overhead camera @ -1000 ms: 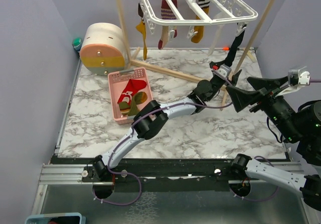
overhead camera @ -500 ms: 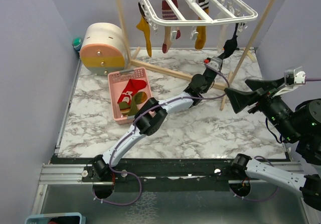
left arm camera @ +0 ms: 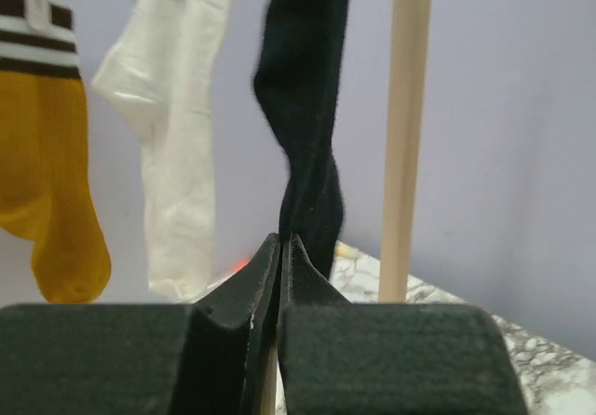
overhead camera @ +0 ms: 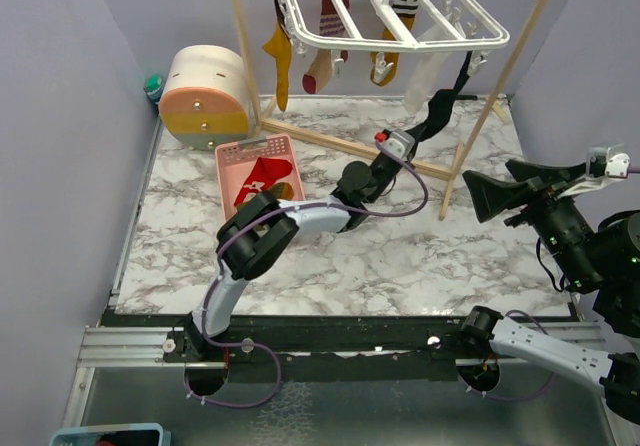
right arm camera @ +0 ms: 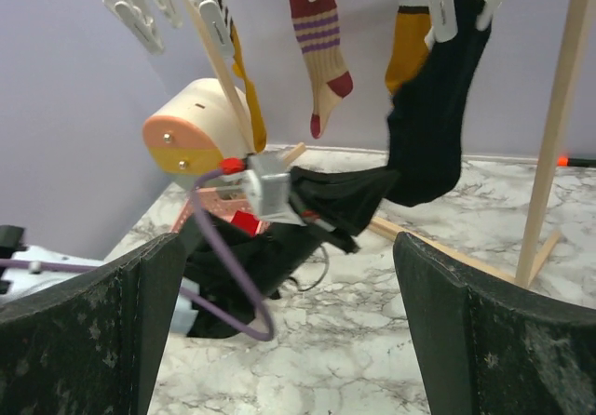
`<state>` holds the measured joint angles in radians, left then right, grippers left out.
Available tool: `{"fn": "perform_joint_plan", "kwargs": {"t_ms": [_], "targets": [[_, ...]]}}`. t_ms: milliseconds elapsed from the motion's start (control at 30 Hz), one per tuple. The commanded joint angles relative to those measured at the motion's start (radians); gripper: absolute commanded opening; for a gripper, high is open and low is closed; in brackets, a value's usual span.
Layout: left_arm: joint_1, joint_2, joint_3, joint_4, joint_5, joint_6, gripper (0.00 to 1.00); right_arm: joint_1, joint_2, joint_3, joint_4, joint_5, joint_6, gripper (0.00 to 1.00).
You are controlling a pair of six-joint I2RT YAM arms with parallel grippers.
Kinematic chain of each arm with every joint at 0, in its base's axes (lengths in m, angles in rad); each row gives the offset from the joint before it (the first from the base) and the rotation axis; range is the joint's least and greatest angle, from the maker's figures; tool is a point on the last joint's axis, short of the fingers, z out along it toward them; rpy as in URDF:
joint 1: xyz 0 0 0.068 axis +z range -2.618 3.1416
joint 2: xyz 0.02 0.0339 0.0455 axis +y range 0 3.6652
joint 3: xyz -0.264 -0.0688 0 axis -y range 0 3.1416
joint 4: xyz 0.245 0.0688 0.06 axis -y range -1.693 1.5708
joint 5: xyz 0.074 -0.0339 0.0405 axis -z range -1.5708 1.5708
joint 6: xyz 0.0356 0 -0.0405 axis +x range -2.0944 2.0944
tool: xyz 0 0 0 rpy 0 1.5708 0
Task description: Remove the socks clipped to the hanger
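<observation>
The white hanger hangs from the wooden rack with several socks clipped to it: a mustard one, a red striped one, a mustard one with a striped cuff, a white one and a black one. My left gripper is shut on the black sock's lower end, which is stretched down and left from its clip. In the left wrist view the jaws pinch that black sock. My right gripper stands open at the right, apart from the socks; its view shows the black sock beyond its gap.
A pink basket holding socks sits left of centre on the marble table. A round cream and orange drawer box stands at the back left. The rack's slanted pole and floor bar lie close to my left gripper.
My left gripper has shut on the black sock's tip and drawn it leftward. The hanger has shifted only very slightly with the pull. The right arm barely moved.
</observation>
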<state>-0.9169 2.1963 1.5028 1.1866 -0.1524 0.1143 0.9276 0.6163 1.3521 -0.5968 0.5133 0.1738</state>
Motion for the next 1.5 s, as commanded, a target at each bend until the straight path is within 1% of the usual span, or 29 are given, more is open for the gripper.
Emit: {"fn": "perform_joint_plan", "kwargs": {"t_ms": [0, 133, 200, 233, 267, 300, 333, 367, 400, 467, 500, 533, 567, 600, 633, 667, 733, 833, 933, 1133, 1367, 1467], "targets": [[-0.004, -0.162, -0.167, 0.108, 0.066, 0.012, 0.00, 0.004, -0.010, -0.019, 0.035, 0.064, -0.012, 0.98], [-0.006, -0.223, -0.248, 0.108, 0.074, 0.012, 0.00, 0.003, 0.001, -0.021, 0.040, 0.047, -0.005, 0.98], [-0.008, -0.236, -0.264, 0.108, 0.075, 0.001, 0.00, 0.003, 0.000, -0.021, 0.042, 0.045, -0.001, 0.98], [-0.008, -0.231, -0.260, 0.107, 0.079, -0.006, 0.02, 0.004, -0.003, -0.023, 0.043, 0.045, 0.000, 0.98], [-0.008, -0.215, -0.246, 0.105, 0.087, -0.009, 0.20, 0.004, -0.008, -0.024, 0.044, 0.045, 0.002, 0.98], [-0.007, -0.190, -0.215, 0.098, 0.097, -0.013, 0.48, 0.002, -0.011, -0.024, 0.043, 0.045, 0.005, 0.98], [-0.006, -0.152, -0.173, 0.084, 0.121, -0.015, 0.71, 0.003, -0.017, -0.023, 0.041, 0.047, 0.008, 0.98], [-0.004, -0.106, -0.103, 0.060, 0.145, -0.023, 0.85, 0.003, -0.018, -0.020, 0.036, 0.047, 0.012, 0.98], [0.003, -0.044, -0.016, 0.019, 0.193, -0.036, 0.91, 0.003, -0.020, -0.016, 0.032, 0.046, 0.014, 0.98], [0.020, 0.087, 0.190, -0.061, 0.272, -0.089, 0.94, 0.003, -0.021, -0.001, 0.013, 0.045, 0.023, 0.98], [0.030, 0.165, 0.299, -0.089, 0.312, -0.122, 0.94, 0.003, -0.021, 0.011, 0.002, 0.044, 0.027, 0.98], [0.042, 0.236, 0.428, -0.120, 0.353, -0.161, 0.84, 0.002, -0.024, 0.022, -0.010, 0.049, 0.031, 0.98], [0.056, 0.318, 0.567, -0.168, 0.384, -0.202, 0.31, 0.002, -0.027, 0.034, -0.026, 0.051, 0.036, 0.98], [0.065, 0.394, 0.706, -0.232, 0.404, -0.236, 0.02, 0.002, -0.033, 0.046, -0.039, 0.054, 0.039, 0.98], [0.071, 0.454, 0.814, -0.276, 0.402, -0.260, 0.00, 0.001, -0.039, 0.057, -0.053, 0.062, 0.043, 0.97], [0.074, 0.490, 0.868, -0.286, 0.393, -0.269, 0.00, 0.000, -0.045, 0.068, -0.065, 0.068, 0.046, 0.97], [0.077, 0.495, 0.872, -0.290, 0.380, -0.260, 0.00, -0.001, -0.062, 0.080, -0.085, 0.086, 0.050, 0.97], [0.084, 0.411, 0.752, -0.277, 0.398, -0.233, 0.00, -0.003, -0.075, 0.074, -0.095, 0.098, 0.040, 0.97], [0.090, 0.309, 0.582, -0.244, 0.409, -0.205, 0.00, -0.003, -0.056, 0.060, -0.091, 0.083, 0.019, 0.97], [0.092, 0.108, 0.282, -0.170, 0.409, -0.162, 0.00, -0.004, -0.007, 0.031, -0.022, 0.026, -0.013, 0.97], [0.092, -0.102, 0.044, -0.157, 0.413, -0.120, 0.00, -0.004, 0.014, 0.021, 0.002, 0.044, -0.024, 0.97], [0.097, -0.188, -0.045, -0.159, 0.420, -0.079, 0.00, -0.005, 0.014, 0.021, 0.002, 0.066, -0.026, 0.97]]}}
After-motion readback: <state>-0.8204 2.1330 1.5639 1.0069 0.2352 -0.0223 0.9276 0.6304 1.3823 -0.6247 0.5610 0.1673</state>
